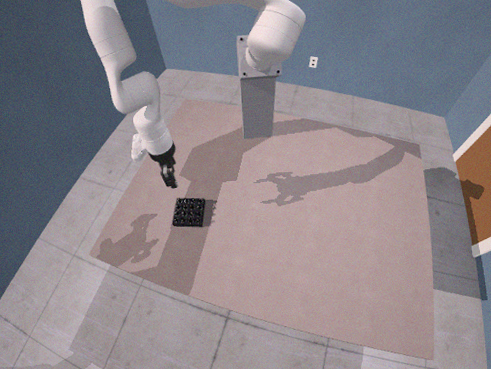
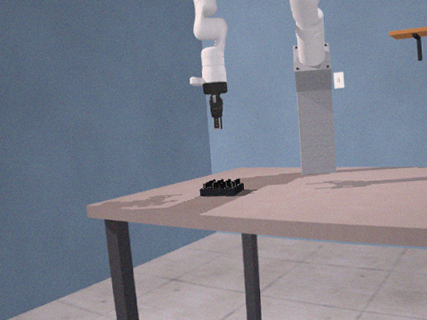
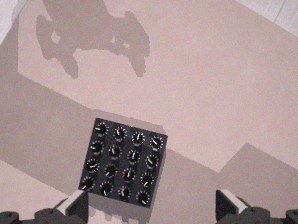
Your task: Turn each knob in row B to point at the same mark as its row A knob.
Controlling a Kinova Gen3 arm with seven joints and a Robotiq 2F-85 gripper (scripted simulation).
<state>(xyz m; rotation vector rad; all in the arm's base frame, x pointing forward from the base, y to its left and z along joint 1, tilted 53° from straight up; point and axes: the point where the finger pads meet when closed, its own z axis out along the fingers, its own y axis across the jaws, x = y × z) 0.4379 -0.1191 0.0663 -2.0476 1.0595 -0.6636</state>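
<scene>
One open claw (image 2: 217,124) hangs high above the knob box (image 2: 222,189).

The knob box (image 3: 123,161) is looking like matt black plastic, and its small knobs are showing thin white lines on their dark tops. The worktop (image 2: 326,208) is appearing as a smooth, matt surface of pale pinkish brown, standing on dark matt legs (image 2: 122,279), while the arm (image 2: 211,53) is showing a smooth white shell with a soft sheen. The gripper (image 2: 217,120) is looking black and matt, and the pedestal (image 2: 316,128) is appearing as plain grey metal.
</scene>
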